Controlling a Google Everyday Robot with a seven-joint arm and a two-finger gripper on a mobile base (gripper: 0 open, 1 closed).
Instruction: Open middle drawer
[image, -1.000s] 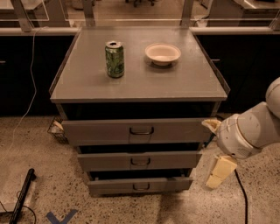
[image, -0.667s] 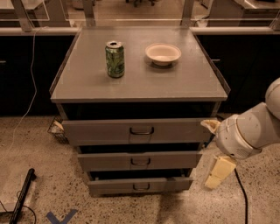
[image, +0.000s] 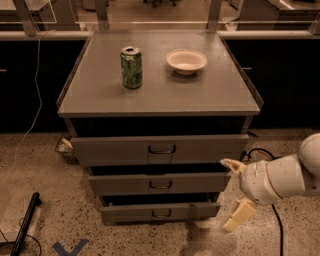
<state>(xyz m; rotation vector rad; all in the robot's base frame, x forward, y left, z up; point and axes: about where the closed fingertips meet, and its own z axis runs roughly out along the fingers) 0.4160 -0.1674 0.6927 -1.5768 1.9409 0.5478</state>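
The grey cabinet has three stacked drawers. The middle drawer (image: 125, 184) has a low flat grey front with a small loop handle (image: 160, 185) at its centre. It stands slightly out, with a dark gap above it. My gripper (image: 235, 191) is low at the right, beside the middle drawer's right end and apart from the handle. Its two cream fingers (image: 238, 216) are spread wide, open and empty.
The wider top drawer (image: 110, 150) and the narrower bottom drawer (image: 130, 212) also stand slightly out. A green can (image: 131, 67) and a white bowl (image: 186, 61) sit on the cabinet top (image: 215, 95). A black cable (image: 276, 220) and a black rod (image: 25, 222) lie on the speckled floor.
My gripper has moved down and a little left, from beside the top drawer's right end to beside the middle drawer's right end. The drawers have not moved.
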